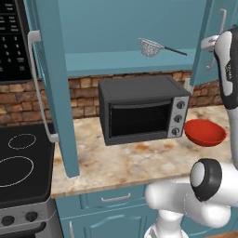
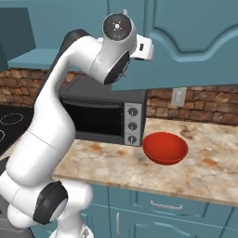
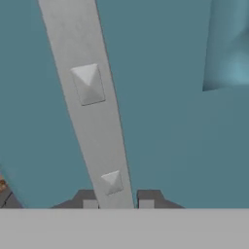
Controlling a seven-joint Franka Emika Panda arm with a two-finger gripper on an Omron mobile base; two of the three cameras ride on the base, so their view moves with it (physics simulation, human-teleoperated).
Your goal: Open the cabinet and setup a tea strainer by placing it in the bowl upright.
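Note:
The teal wall cabinet (image 1: 130,28) stands with both doors swung open. On its shelf lies the tea strainer (image 1: 149,47), a small silver mesh basket whose thin dark handle points right. The red bowl (image 1: 205,132) (image 2: 165,148) sits upright on the counter, just right of the toaster oven. My gripper (image 3: 118,202) is up at the right door (image 2: 186,42). It is shut on that door's silver bar handle (image 3: 92,97) (image 1: 223,21), which runs between the two fingertips (image 3: 90,200).
A black toaster oven (image 1: 142,109) (image 2: 102,116) stands on the marble counter (image 1: 139,162) below the cabinet. The open left door (image 1: 53,93) juts out over the counter's left end. A black stove (image 1: 18,162) is at the left, with teal drawers (image 2: 162,204) below the counter.

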